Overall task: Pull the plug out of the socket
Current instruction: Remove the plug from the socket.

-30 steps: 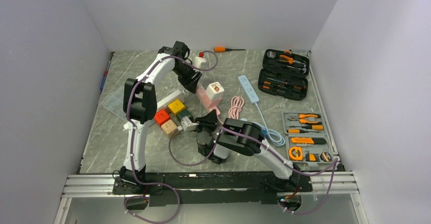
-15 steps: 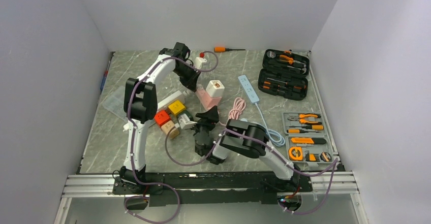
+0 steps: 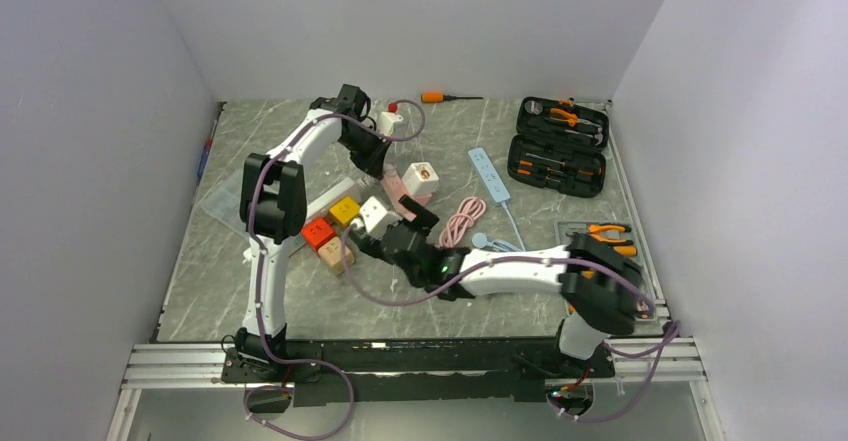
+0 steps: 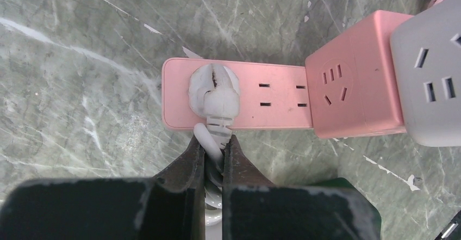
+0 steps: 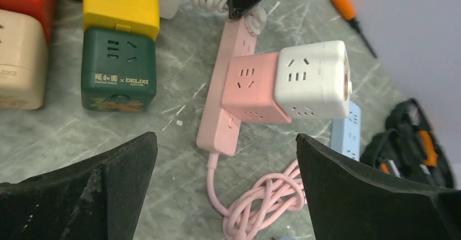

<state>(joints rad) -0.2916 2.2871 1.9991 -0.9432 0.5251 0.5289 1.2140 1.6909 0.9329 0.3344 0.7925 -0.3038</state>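
Your left gripper [image 4: 213,142] is pinching the plug's [image 4: 213,90] cord [image 4: 205,136] just off the pink strip [image 4: 272,96]; cubes [image 4: 353,77] are crowding mid-strip, and your right gripper [image 5: 223,139] is gaping above it.

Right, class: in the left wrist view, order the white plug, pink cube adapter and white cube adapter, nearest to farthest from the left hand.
From the left hand, shut on the cord:
1. white plug, straight ahead, in the left end of the pink strip.
2. pink cube adapter, further right on the strip.
3. white cube adapter, far right, against the pink cube.
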